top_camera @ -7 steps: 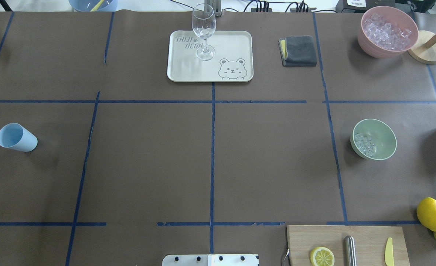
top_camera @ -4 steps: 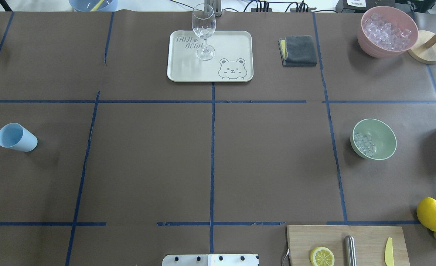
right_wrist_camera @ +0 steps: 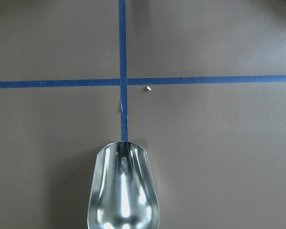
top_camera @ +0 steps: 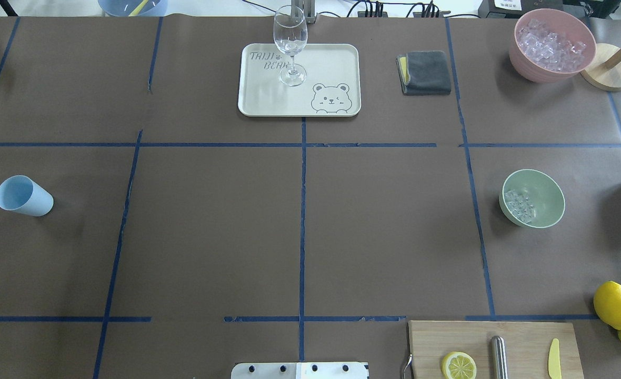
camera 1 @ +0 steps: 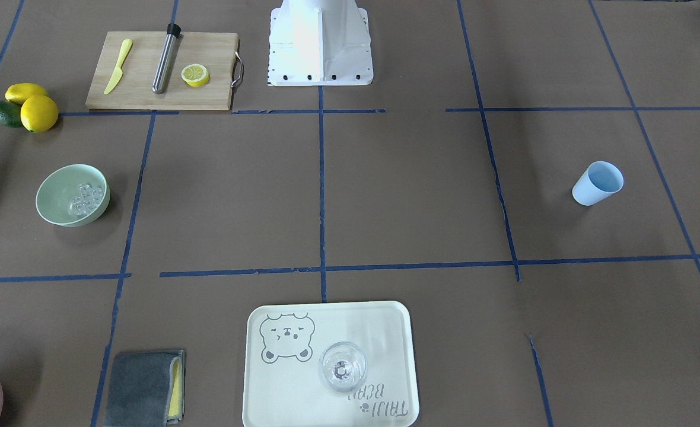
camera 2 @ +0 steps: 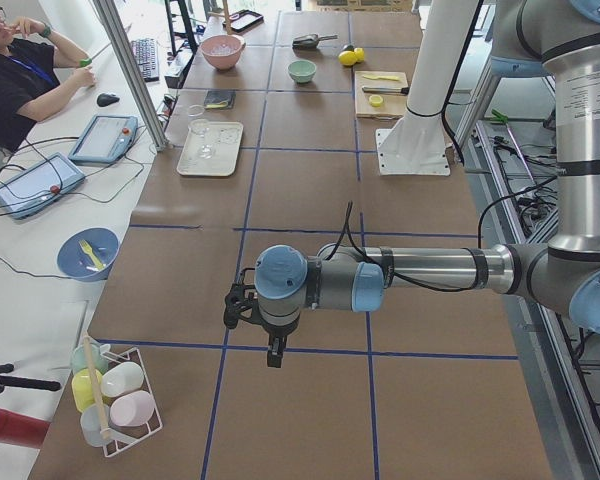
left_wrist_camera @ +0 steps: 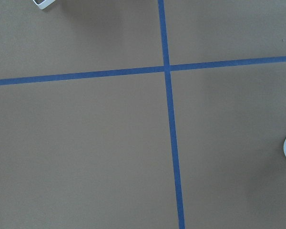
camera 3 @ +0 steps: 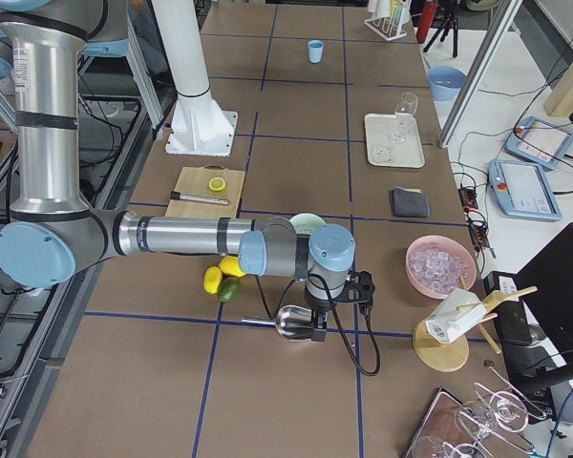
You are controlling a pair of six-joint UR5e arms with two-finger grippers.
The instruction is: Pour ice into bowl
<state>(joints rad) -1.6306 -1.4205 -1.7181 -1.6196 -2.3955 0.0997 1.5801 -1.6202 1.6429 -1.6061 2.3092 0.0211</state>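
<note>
The pale mint-green bowl (top_camera: 546,199) stands at the table's right side, with a handful of small clear ice cubes (top_camera: 518,206) inside. It also shows in the front view (camera 1: 53,200) with the ice (camera 1: 85,198). My right gripper (camera 3: 316,331) hangs over the table beyond the bowl, right by a metal scoop (right_wrist_camera: 123,191). It does not grip the scoop. My left gripper (camera 2: 273,356) points down past the table's left part. I cannot tell if it is open or shut.
A light blue cup (top_camera: 23,196) stands at the left. A pink container (top_camera: 526,71) of ice sits at the back right. A cream tray (top_camera: 331,58) bears a wine glass (top_camera: 290,45). A grey cloth (top_camera: 425,72), a cutting board (top_camera: 521,337) and lemons (top_camera: 613,304) are also there.
</note>
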